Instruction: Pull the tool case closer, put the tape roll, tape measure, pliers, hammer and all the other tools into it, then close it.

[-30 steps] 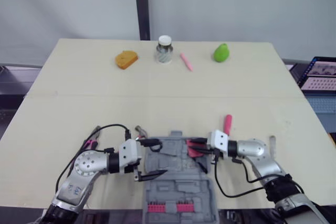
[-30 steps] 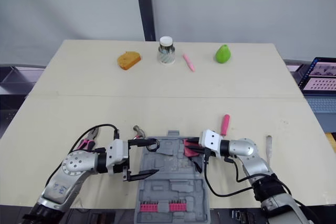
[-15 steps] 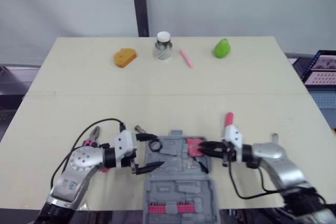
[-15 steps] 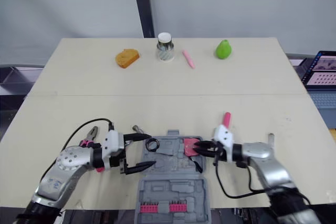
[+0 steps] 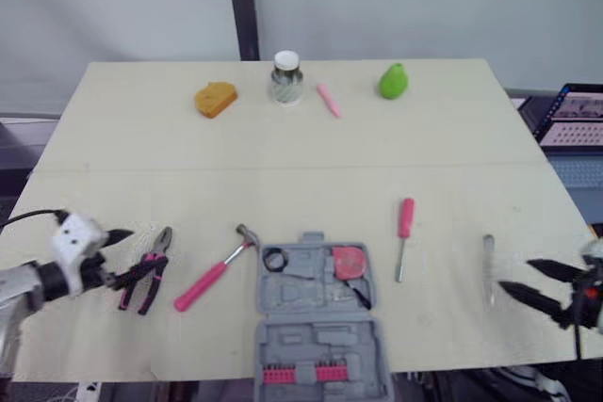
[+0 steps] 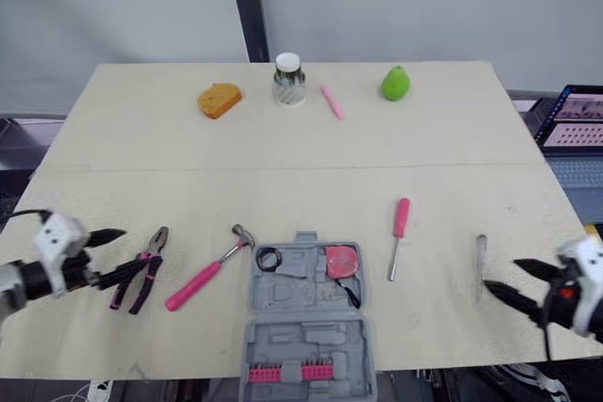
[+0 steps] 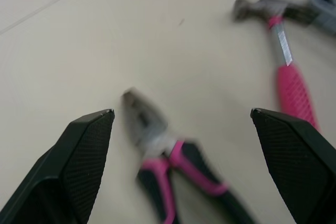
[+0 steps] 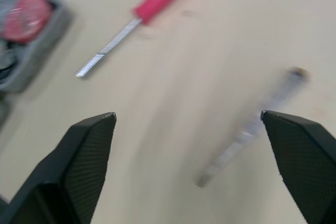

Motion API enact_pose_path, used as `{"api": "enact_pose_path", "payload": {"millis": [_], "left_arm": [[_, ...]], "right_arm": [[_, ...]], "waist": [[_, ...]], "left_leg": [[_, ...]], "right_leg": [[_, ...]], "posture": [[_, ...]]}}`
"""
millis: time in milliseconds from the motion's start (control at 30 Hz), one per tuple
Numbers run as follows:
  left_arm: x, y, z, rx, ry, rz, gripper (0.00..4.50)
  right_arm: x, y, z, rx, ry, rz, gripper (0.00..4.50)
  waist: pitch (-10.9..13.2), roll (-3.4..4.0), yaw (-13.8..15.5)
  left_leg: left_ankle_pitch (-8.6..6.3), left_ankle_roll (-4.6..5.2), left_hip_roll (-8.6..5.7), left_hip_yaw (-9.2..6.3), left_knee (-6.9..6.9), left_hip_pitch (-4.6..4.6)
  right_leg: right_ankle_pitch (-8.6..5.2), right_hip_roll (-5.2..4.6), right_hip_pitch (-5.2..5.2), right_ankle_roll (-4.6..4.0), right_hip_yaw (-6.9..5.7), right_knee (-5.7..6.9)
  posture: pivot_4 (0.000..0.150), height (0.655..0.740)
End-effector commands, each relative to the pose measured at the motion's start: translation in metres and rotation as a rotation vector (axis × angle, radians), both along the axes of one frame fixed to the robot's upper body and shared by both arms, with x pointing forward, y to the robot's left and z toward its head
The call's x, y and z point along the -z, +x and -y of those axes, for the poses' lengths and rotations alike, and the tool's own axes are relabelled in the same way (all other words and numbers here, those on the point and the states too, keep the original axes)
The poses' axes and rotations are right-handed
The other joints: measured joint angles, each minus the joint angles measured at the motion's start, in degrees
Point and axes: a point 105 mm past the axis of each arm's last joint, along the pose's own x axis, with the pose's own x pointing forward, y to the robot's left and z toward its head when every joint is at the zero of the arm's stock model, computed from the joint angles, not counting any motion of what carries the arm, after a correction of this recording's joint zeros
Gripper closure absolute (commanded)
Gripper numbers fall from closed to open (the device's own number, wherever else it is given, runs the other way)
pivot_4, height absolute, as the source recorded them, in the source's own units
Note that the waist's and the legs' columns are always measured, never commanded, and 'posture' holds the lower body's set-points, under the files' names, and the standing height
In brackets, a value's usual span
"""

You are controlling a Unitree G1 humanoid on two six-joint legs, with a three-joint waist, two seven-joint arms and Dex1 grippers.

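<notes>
The grey tool case (image 6: 306,322) lies open at the table's near edge. A black tape roll (image 6: 268,258) and a red tape measure (image 6: 340,261) rest in its far half. Left of it lie a pink-handled hammer (image 6: 203,275) and pink pliers (image 6: 141,270). A pink screwdriver (image 6: 398,233) and a silver tool (image 6: 480,265) lie to the right. My left gripper (image 6: 113,253) is open just left of the pliers (image 7: 173,166). My right gripper (image 6: 509,277) is open beside the silver tool (image 8: 252,129), holding nothing.
Along the far edge stand an orange bread-like piece (image 6: 219,99), a glass jar (image 6: 287,80), a pink marker (image 6: 331,101) and a green pear (image 6: 396,83). A laptop (image 6: 575,129) sits off the table's right side.
Both arms have drawn back from the case to the table's outer sides. The right gripper has opened and left the tape measure in the case.
</notes>
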Motion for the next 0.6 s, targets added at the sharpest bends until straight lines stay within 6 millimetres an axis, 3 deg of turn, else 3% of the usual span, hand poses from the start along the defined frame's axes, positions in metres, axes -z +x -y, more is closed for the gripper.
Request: {"api": "enact_pose_path", "payload": {"millis": [33, 100, 233, 600], "left_arm": [[-0.004, -0.01, -0.033, -0.074, 0.056, 0.007, 0.0], [0.0, -0.015, -0.046, -0.116, 0.073, -0.004, 0.0], [0.005, -0.022, -0.066, -0.18, 0.088, -0.018, 0.0], [0.007, -0.028, -0.08, -0.247, 0.105, -0.002, 0.0]], "right_arm": [[-0.002, -0.007, 0.039, 0.12, -0.054, 0.024, 0.03], [0.004, -0.009, 0.053, 0.164, -0.066, 0.017, 0.03], [0.009, -0.006, 0.061, 0.182, -0.084, 0.022, 0.03], [0.009, 0.006, 0.059, 0.163, -0.086, 0.049, 0.03]], "waist": [[0.0, 0.0, -0.03], [0.02, 0.03, -0.09], [0.03, 0.03, -0.45], [0.04, 0.06, -1.36]], "left_leg": [[0.0, -0.01, 0.04, 0.06, -0.03, 0.0], [-0.01, -0.02, 0.1, 0.14, -0.05, 0.03], [-0.02, -0.06, 0.18, 0.26, -0.05, 0.05], [-0.06, -0.12, 0.31, 0.48, -0.07, 0.12]], "right_leg": [[0.0, 0.0, -0.05, 0.0, 0.0, 0.02], [0.0, 0.01, -0.07, 0.0, -0.01, 0.04], [0.0, 0.01, -0.14, 0.0, -0.02, 0.11], [0.0, 0.02, -0.28, 0.0, -0.04, 0.27]], "posture": [[0.15, 0.74], [0.15, 0.74], [0.15, 0.74], [0.15, 0.74]]}}
